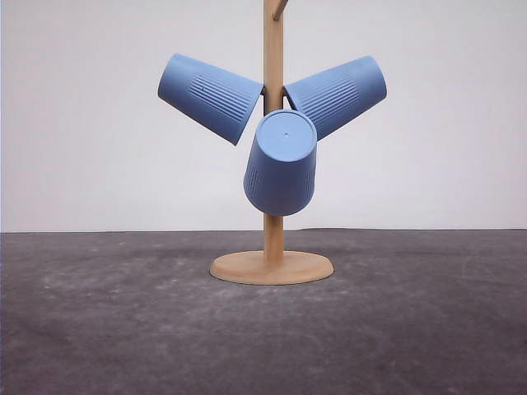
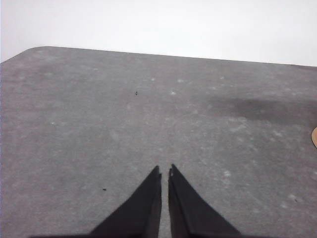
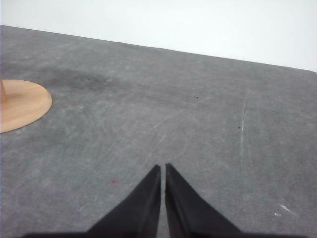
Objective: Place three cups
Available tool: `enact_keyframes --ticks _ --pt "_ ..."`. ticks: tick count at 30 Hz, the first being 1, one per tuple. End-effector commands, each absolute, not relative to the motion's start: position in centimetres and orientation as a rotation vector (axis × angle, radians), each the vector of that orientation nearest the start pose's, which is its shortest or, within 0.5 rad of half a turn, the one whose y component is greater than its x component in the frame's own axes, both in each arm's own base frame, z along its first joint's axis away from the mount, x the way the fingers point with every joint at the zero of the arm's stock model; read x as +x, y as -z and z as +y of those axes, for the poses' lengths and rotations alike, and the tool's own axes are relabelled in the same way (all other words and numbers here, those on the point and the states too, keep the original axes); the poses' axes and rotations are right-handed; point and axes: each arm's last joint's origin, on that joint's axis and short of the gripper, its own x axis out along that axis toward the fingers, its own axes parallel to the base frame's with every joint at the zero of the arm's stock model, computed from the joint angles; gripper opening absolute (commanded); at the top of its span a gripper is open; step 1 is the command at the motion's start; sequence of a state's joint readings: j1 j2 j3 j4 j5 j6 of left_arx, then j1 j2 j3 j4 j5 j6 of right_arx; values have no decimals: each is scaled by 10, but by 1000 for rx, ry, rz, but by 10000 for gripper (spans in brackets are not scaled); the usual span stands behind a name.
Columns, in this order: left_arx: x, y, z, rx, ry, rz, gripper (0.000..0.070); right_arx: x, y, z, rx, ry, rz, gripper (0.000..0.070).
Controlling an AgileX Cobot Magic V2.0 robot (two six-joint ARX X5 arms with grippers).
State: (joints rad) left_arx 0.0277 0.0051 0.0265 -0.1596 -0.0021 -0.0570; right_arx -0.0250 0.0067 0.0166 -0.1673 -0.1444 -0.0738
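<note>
Three light-blue ribbed cups hang upside down on a wooden cup tree in the front view: one cup [image 1: 210, 97] tilts out to the left, one cup [image 1: 338, 95] tilts out to the right, and one cup [image 1: 281, 163] hangs toward the camera. The tree's post [image 1: 273, 49] rises from a round wooden base [image 1: 272, 267]. My left gripper [image 2: 165, 171] is shut over bare grey table with nothing between its fingers. My right gripper [image 3: 163, 167] is likewise shut and holds nothing, to the right of the base [image 3: 22, 104].
The table [image 1: 99, 321] is a dark grey mat with a white wall behind it. A sliver of the wooden base [image 2: 314, 137] shows at the edge of the left wrist view. One bare peg [image 1: 280, 8] sticks out near the post's top.
</note>
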Motion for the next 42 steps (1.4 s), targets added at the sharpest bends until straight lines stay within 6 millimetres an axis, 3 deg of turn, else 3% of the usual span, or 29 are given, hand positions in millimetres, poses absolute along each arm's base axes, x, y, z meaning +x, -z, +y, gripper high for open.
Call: enact_keyframes --ticks 1,42 --pt "96 -153 3 -63 -34 139 0 96 -153 2 -49 -121 143 11" --pt "96 -153 3 -63 -34 139 0 96 -153 2 -49 -121 143 11"
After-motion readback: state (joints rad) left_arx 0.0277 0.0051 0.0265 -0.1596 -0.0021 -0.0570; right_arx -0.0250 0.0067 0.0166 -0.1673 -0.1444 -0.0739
